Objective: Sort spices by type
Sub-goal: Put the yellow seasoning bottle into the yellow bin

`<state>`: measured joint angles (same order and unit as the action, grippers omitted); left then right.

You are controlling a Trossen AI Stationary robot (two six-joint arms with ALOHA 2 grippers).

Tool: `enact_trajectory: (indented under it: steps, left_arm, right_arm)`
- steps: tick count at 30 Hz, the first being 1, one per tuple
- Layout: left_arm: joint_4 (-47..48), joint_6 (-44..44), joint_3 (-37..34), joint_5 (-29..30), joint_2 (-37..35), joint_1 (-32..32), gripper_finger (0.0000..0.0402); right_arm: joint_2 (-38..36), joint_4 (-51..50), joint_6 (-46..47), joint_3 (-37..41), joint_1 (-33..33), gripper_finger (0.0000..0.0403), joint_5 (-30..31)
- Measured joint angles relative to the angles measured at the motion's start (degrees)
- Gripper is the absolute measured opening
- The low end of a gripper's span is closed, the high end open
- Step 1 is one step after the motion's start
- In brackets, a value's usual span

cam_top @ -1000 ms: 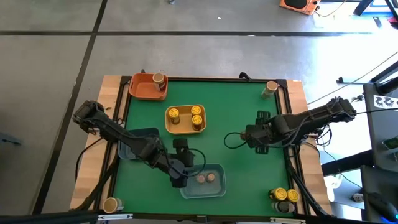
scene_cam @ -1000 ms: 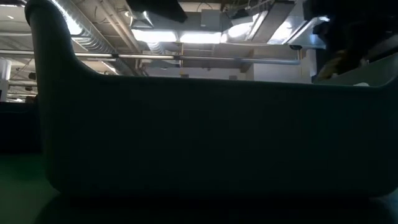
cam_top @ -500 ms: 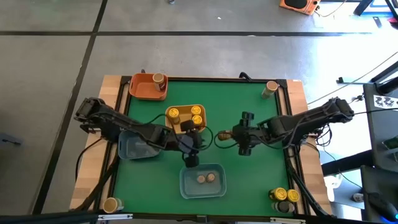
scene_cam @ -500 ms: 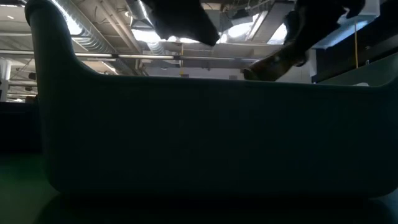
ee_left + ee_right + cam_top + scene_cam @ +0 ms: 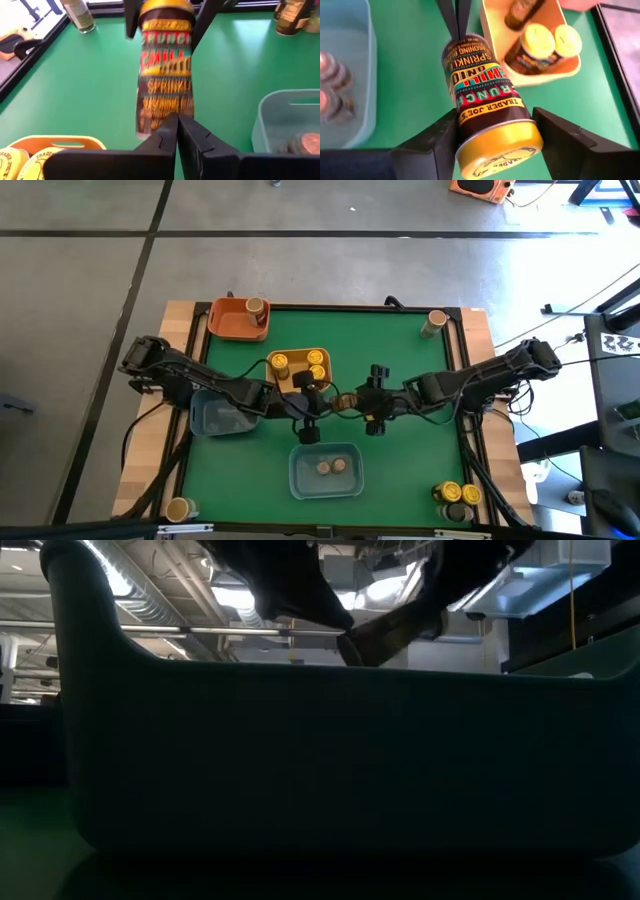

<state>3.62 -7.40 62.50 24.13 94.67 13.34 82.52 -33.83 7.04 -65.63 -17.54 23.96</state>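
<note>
My right gripper (image 5: 496, 137) is shut on a spice jar (image 5: 346, 402) with a yellow lid and a dark, colourful label. It holds the jar above the green mat at the table's middle. My left gripper (image 5: 176, 124), shut, faces it from the table's left, its fingertips at the jar's bottom end. The yellow tray (image 5: 322, 385) holds yellow-lidded jars (image 5: 316, 365). The near blue tray (image 5: 300, 480) holds two tan-lidded jars (image 5: 332, 467). The orange tray (image 5: 228, 320) holds one jar (image 5: 256, 307). My left gripper has its shut fingertips (image 5: 454, 22) at the jar's bottom end (image 5: 159, 127); I cannot tell whether they touch it. My right gripper pinches the jar between its two fingers, just below the yellow lid (image 5: 490, 117). It comes from the table's right, slanting down, fingers along the jar. The jar is lifted clear and sticks out toward the left gripper, bottom end lower.
A second blue tray (image 5: 215, 420) lies under my left arm. Loose jars stand at the far right corner (image 5: 435, 322), the near left corner (image 5: 180, 508) and, in a cluster, the near right corner (image 5: 455, 498). In the low view a blue tray wall (image 5: 330, 760) blocks most of the sight.
My left gripper has left the near blue tray and moved toward the table's far edge and middle, up to the jar. My right gripper has carried the jar toward the table's left and tipped it downward, bringing its bottom end to the left gripper.
</note>
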Motion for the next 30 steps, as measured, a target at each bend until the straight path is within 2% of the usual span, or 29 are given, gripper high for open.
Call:
enact_trajectory:
  steps: [10, 13, 16, 19, 22, 27, 30]
  left_arm:
    - [4.4, 1.3, -0.1, 0.0, -0.4, 0.4, 0.0005]
    - [10.6, -0.2, 0.0, 0.3, -3.2, 1.5, 0.0002]
    - [18.7, -3.1, 0.2, 0.6, -8.8, 3.7, 0.0004]
    - [29.8, -9.5, 0.3, 0.9, -14.5, 6.5, 0.0004]
    - [34.7, -14.6, -2.2, 2.7, -19.0, 10.3, 0.0002]
    - [31.3, -19.9, -10.0, 5.1, -24.0, 15.0, 0.0006]
    - [26.2, -22.2, -14.3, 5.8, -24.9, 16.5, 0.0007]
  right_arm:
    - [0.0, 12.5, -3.7, -0.1, 0.0, 0.0234, 0.5]
    - [0.2, 14.5, -4.4, -0.2, 0.0, 0.0235, 0.5]
    - [1.0, 16.7, -5.9, -0.3, 0.7, 0.0235, 0.9]
    - [2.7, 21.0, -7.4, -0.3, 2.0, 0.0235, 0.4]
    - [4.6, 23.5, -7.9, -1.2, 4.2, 0.0236, -0.6]
    - [9.0, 24.8, -11.0, -5.3, 7.8, 0.0236, -1.2]
    - [12.6, 24.5, -13.3, -8.4, 10.6, 0.0236, -1.2]
